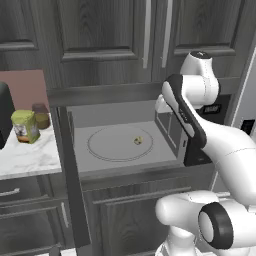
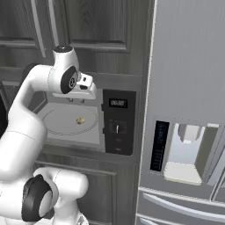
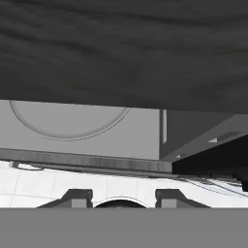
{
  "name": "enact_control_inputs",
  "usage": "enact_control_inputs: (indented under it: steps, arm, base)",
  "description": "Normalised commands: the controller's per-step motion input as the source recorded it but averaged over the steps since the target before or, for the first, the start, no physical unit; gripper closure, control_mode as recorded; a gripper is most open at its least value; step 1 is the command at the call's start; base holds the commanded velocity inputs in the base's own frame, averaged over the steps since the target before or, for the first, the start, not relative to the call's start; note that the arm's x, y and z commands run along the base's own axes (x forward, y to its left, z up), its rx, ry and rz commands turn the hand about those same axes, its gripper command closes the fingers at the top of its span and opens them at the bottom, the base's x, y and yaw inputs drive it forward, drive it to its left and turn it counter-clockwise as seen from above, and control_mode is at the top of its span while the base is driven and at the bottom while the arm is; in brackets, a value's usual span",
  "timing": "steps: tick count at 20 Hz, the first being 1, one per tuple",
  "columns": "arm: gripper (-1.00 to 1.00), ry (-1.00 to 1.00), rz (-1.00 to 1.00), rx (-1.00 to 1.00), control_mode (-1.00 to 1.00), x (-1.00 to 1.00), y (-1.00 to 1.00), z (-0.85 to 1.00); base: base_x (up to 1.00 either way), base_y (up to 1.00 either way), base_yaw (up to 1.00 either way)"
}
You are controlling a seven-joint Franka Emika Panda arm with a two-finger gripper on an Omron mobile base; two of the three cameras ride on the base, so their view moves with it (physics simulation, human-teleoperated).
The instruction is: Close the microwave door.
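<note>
Microwave [image 1: 120,142] mid-frame, cavity exposed; small yellowish bit [image 1: 138,141] on turntable [image 1: 119,143]. Microwave door [image 1: 70,175] swung wide, edge-on at lower left. Tool [image 3: 120,196] at cavity's upper right, fingers spread, gripping nothing. Jars [image 1: 26,126] on table [image 1: 27,155] left; fridge [image 2: 189,110] fills right.

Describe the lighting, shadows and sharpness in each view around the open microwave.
Left base view: flat, even rendered light, with no glare on the microwave door, seen edge-on; the turntable is crisp and casts almost no shadow. Right base view: equally soft light; the microwave cavity is darker toward its back. Hand view: the claw tips are sharp, and the wood-grain panel above is dark and slightly smeared.
</note>
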Motion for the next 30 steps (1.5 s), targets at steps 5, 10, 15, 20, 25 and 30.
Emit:
enact_control_inputs:
  steps: [5,10,15,20,25,30]
  arm:
    - [-1.0,0.0,0.0,0.0,1.0,0.0,0.0,0.0]
    - [-1.0,0.0,0.0,0.0,1.0,0.0,0.0,0.0]
    - [-1.0,0.0,0.0,0.0,1.0,0.0,0.0,0.0]
    - [-1.0,0.0,0.0,0.0,1.0,0.0,0.0,0.0]
    - [-1.0,0.0,0.0,0.0,1.0,0.0,0.0,0.0]
    - [-1.0,0.0,0.0,0.0,1.0,0.0,0.0,0.0]
  base:
    - [0.0,0.0,0.0]
    - [-0.31,0.55,0.0]
    - [-0.26,0.27,0.0]
    - [-0.55,0.0,0.0]
    - [-0.82,0.0,0.0]
    - [-0.83,0.0,0.0]
